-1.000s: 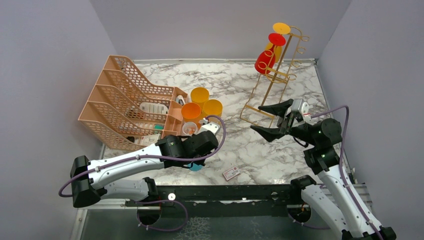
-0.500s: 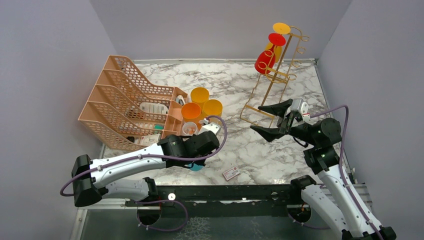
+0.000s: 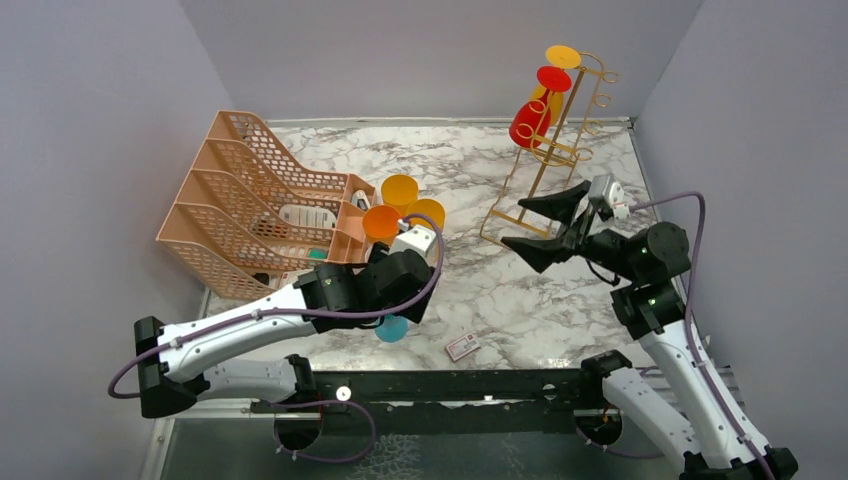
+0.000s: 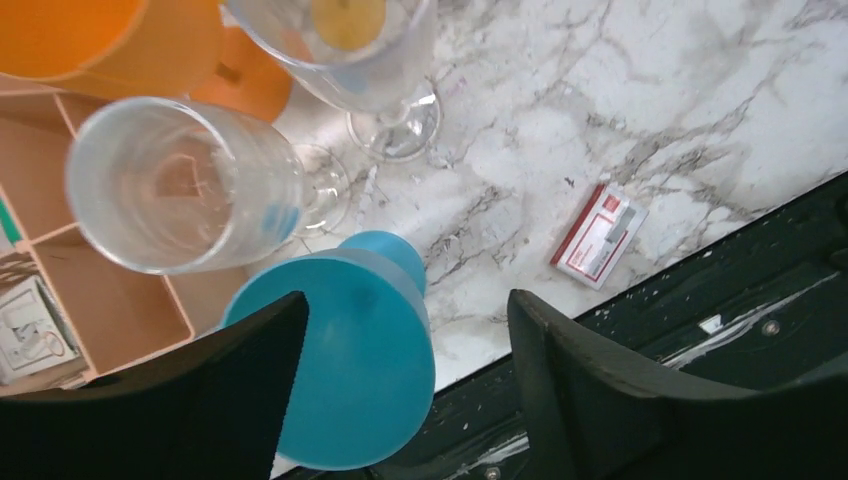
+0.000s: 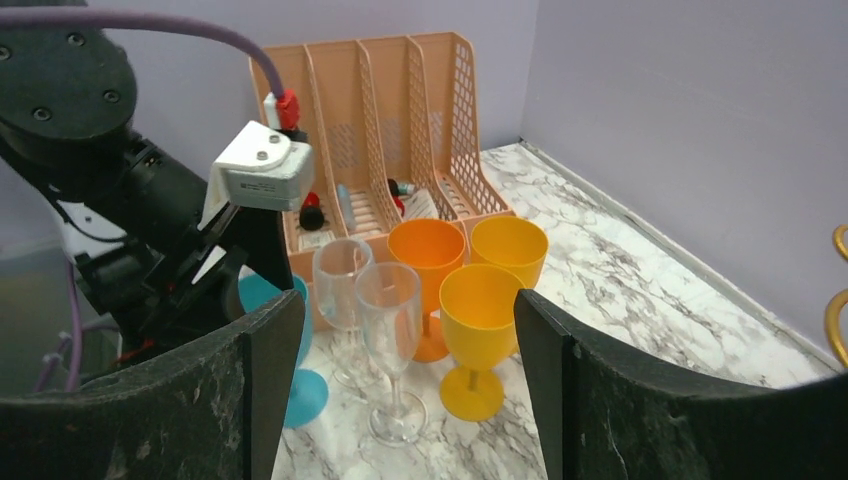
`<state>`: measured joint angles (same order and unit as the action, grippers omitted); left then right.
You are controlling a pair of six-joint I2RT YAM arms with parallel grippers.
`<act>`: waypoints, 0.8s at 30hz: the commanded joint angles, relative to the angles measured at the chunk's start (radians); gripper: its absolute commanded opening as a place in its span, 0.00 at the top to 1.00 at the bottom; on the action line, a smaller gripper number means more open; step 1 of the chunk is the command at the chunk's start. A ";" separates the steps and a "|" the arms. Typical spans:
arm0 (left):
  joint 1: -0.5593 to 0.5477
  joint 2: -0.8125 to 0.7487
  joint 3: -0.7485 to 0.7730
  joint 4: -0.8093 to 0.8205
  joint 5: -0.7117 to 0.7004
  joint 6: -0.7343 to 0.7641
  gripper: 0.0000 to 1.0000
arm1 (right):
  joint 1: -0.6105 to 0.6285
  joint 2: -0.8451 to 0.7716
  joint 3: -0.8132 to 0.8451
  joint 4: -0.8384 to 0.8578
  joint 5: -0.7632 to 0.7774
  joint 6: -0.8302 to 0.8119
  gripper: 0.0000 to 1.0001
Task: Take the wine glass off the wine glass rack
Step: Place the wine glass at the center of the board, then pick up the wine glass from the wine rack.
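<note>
The gold wire wine glass rack (image 3: 548,165) stands at the back right of the table; one of its loops shows at the right edge of the right wrist view (image 5: 838,300). A red wine glass (image 3: 528,120) and a yellow one (image 3: 561,58) hang on it, feet up. My right gripper (image 3: 525,226) (image 5: 405,300) is open and holds nothing, in front of the rack's base, facing left. My left gripper (image 3: 390,305) (image 4: 405,310) is open above a blue glass (image 4: 340,370) (image 3: 392,328) that stands upright near the front edge.
A peach mesh organizer (image 3: 250,210) fills the left side. Orange and yellow glasses (image 3: 400,192) and two clear glasses (image 5: 388,300) cluster beside it. A small red-and-white card (image 3: 462,346) lies by the black front rail (image 3: 450,385).
My left gripper has opened, let go of the blue glass and lifted a little. My right gripper has barely moved.
</note>
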<state>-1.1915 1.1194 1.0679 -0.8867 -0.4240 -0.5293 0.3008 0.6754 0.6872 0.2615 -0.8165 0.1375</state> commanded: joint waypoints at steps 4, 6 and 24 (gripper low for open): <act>0.017 -0.107 0.097 0.026 -0.136 0.120 0.08 | -0.003 0.108 0.200 -0.157 0.063 0.134 0.18; 0.057 -0.114 0.126 0.035 -0.145 0.182 0.01 | -0.002 0.145 0.243 -0.181 0.035 0.138 0.16; 0.804 0.025 0.268 0.156 0.295 0.515 0.01 | -0.004 0.575 0.881 -0.647 0.796 -0.074 0.00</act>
<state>-0.5034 1.1450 1.2991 -0.7979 -0.2798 -0.0395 0.2996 1.1732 1.4658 -0.2676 -0.2001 0.0799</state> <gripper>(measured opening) 0.987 0.996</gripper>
